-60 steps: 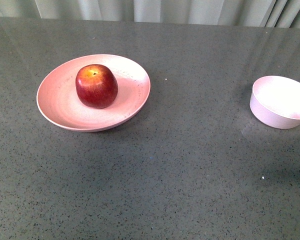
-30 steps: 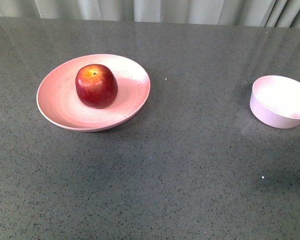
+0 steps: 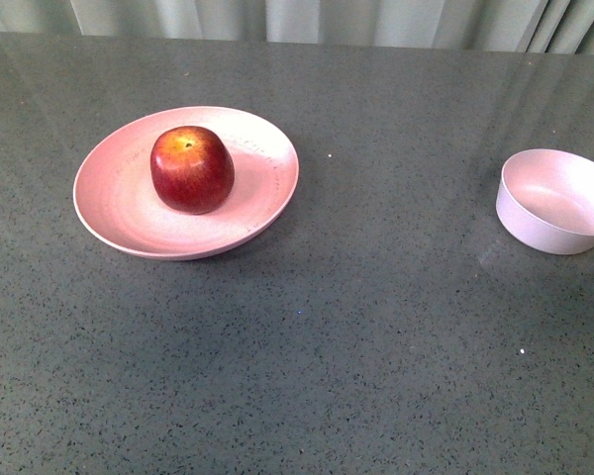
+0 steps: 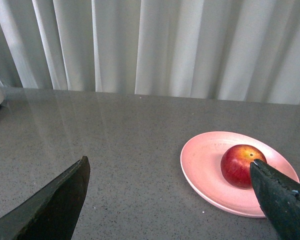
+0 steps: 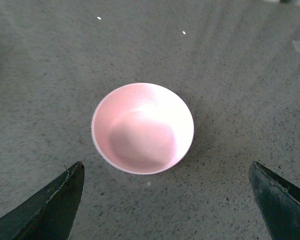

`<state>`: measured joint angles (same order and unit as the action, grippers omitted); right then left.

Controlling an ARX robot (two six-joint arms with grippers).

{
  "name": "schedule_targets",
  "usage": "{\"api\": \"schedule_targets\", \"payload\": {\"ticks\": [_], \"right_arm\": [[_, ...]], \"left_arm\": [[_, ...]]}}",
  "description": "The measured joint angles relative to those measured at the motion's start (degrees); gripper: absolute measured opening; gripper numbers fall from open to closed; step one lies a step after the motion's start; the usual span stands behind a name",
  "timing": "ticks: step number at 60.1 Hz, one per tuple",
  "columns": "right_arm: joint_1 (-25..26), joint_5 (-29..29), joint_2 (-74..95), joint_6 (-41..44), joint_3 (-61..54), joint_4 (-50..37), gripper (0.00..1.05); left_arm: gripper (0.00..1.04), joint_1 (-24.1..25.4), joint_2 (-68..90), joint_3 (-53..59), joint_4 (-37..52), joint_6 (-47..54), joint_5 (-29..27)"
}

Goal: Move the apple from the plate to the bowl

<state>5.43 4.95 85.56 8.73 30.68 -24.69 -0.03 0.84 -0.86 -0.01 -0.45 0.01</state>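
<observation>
— Where did we find the apple (image 3: 191, 169)?

— On the plate (image 3: 119, 213), stem dimple up, a little off the plate's middle toward its far rim. Nothing was touching it.

— And the bowl (image 3: 557, 203)?

— Upright on the grey table (image 3: 327, 327), well apart from the plate, off to the plate's right as the robot faces. We saw nothing inside it.

— What did we make of the left gripper (image 4: 170, 162)?

— Released. Its two dark fingers (image 4: 55, 205) stood wide apart with nothing held between them. In its wrist view one fingertip overlapped the plate's rim and the apple's edge, but we could not tell how far it was from them. A pale curtain (image 4: 140, 45) hung beyond the table, behind the plate.

— And the right gripper (image 5: 166, 165)?

— Also released and holding nothing. Far from the plate, it hung over the bowl, and its fingers (image 5: 50, 205) were spread wider than the bowl's rim, clear of it on both sides.

— Did the front view show us either arm?

— No, only the plate with its apple, and the bowl.
</observation>
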Motion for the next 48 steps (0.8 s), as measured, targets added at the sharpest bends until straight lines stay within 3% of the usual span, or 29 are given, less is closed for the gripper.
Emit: {"api": "schedule_targets", "payload": {"ticks": [12,37,48], "right_arm": [[2.5,0.0,12.4,-4.7,8.0,0.9,0.96],[3.3,0.0,24.4,-8.1,13.7,1.6,0.96],[2.8,-0.9,26.0,-9.4,15.1,1.7,0.69]], "left_arm": [[0.96,0.0,0.0,0.0,0.0,0.0,0.0],[0.96,0.0,0.0,0.0,0.0,0.0,0.0],[0.96,0.0,0.0,0.0,0.0,0.0,0.0]]}}
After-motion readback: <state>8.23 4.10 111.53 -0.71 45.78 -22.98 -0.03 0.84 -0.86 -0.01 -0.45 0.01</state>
